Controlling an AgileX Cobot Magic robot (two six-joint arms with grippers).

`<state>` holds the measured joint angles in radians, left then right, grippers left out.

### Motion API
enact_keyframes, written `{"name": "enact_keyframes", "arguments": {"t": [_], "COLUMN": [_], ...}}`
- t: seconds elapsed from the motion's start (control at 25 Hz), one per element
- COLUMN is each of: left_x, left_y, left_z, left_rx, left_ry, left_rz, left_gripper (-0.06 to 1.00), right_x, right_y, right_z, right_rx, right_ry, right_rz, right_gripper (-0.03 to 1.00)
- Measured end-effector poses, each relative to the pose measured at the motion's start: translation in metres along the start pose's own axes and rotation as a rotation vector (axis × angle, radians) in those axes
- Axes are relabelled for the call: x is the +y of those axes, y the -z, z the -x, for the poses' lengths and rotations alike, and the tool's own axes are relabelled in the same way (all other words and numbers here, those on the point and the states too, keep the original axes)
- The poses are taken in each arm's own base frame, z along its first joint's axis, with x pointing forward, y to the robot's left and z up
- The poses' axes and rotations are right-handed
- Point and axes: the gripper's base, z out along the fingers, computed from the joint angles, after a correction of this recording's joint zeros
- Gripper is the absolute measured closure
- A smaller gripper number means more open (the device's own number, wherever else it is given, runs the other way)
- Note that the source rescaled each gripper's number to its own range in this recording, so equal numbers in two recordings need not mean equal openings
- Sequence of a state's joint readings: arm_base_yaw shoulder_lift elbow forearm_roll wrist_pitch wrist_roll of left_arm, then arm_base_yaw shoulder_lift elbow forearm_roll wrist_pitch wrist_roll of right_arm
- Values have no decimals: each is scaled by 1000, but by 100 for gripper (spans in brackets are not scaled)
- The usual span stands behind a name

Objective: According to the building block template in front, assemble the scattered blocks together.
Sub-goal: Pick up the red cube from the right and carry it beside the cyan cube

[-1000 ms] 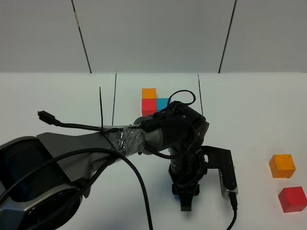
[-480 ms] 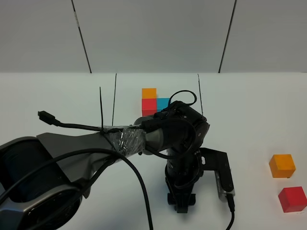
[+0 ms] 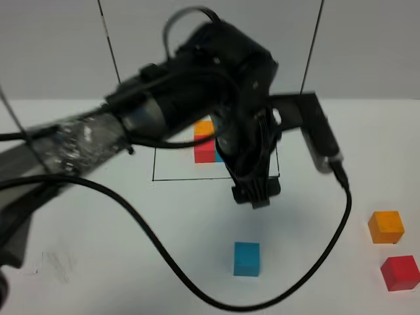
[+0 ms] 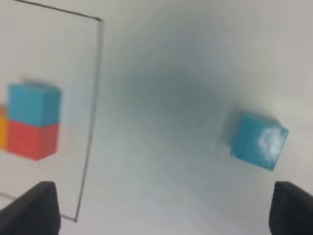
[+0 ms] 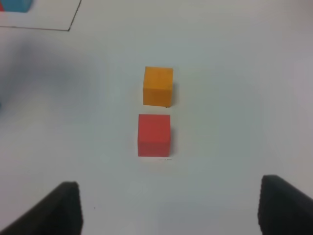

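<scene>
Blue cube (image 3: 247,258) is sitting alone on the white table (image 3: 98,262) below the left gripper (image 3: 256,195), which is hanging above it with its jaws spread wide and gripping nothing. The cube is standing clear of both fingertips, resting flat on the surface, on the side of the tool away from the template (image 3: 205,152). That template, a cluster of orange, red and blue cubes inside a thin black outline (image 3: 190,179), is lying just behind the gripper; the arm is covering part of it in the high view. In the left wrist view the loose cube is showing nearer one dark fingertip and the framed cluster nearer the other, with bare table between them.

Well off to the right, the orange cube (image 5: 158,85) and the red cube (image 5: 154,135) are sitting near each other but not touching, ahead of the right gripper (image 5: 175,205). The red one is lying nearer that gripper, the orange one beyond it. The right jaws are standing apart, holding nothing, with both cubes on the table out in front of the fingertips.
</scene>
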<state>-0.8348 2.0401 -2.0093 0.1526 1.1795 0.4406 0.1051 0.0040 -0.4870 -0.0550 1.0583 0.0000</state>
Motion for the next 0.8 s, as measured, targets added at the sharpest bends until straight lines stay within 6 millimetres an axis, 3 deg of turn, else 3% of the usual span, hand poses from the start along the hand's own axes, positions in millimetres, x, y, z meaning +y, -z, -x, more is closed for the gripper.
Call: {"name": "enact_keyframes", "arguments": {"t": [0.12, 0.24, 0.36, 0.44, 0.56, 0.76, 0.8], "left_x": [19, 38, 50, 48, 30, -28, -40], "left_y": [68, 133, 196, 229, 257, 265, 259], "left_z": [-21, -55, -102, -138, -187, -260, -273], "left_rx": [-116, -239, -364, -420, -440, -431, -413], "left_ry": [224, 459, 677, 790, 880, 963, 984], "left_rz": [101, 184, 262, 318, 394, 447, 455], "left_gripper": [4, 14, 25, 29, 30, 31, 31], "right_x": [0, 0, 0, 0, 0, 0, 0], "right_y": [0, 0, 0, 0, 0, 0, 0], "right_z": [0, 0, 0, 0, 0, 0, 0], "right_rx": [0, 0, 0, 0, 0, 0, 0], "right_ry": [0, 0, 0, 0, 0, 0, 0], "right_rz": [0, 0, 0, 0, 0, 0, 0], "right_gripper": [43, 43, 43, 43, 43, 43, 43]}}
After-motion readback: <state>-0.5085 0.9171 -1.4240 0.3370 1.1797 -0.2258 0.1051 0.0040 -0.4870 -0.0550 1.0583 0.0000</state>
